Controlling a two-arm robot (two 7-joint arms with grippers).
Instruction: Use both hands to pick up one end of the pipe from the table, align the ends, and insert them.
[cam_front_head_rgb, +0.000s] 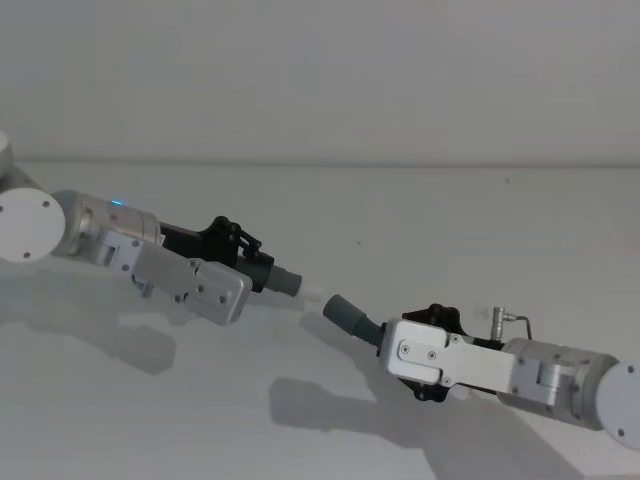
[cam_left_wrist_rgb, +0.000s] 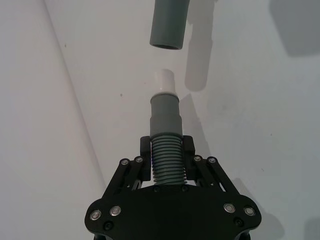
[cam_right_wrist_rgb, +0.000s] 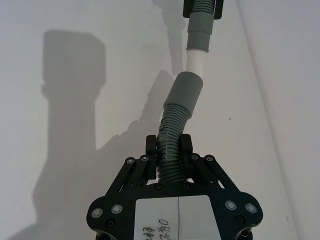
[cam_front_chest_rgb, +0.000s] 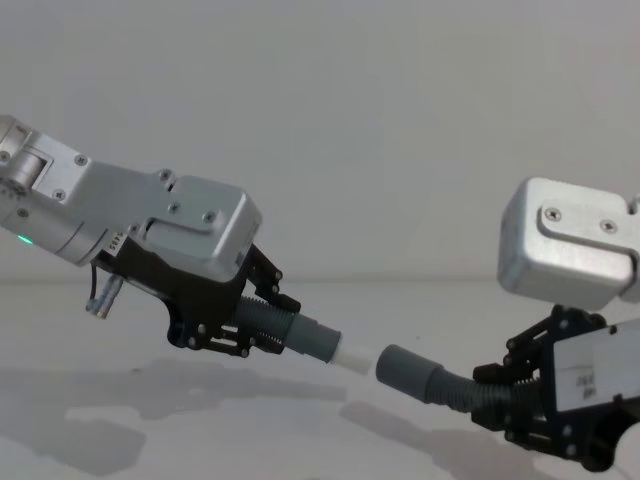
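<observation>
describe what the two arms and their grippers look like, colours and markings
Both arms are silver-grey metal with boxy, screw-fastened wrist housings and round joints. The left gripper and right gripper are black two-finger linkages with silver bolts. The left arm shows a small green light, the right gripper's base a white handwritten label.

The left gripper (cam_front_head_rgb: 247, 252) hides most of its hose piece's (cam_front_head_rgb: 275, 277) ribbed length.

light: even, soft, fairly bright | shadows: grey, soft-edged patches on the table (cam_front_head_rgb: 330, 215) below both arms, darker beside the fingers (cam_right_wrist_rgb: 150, 145) in the right wrist view | glare: mild on white table | focus: sharp, background plain
</observation>
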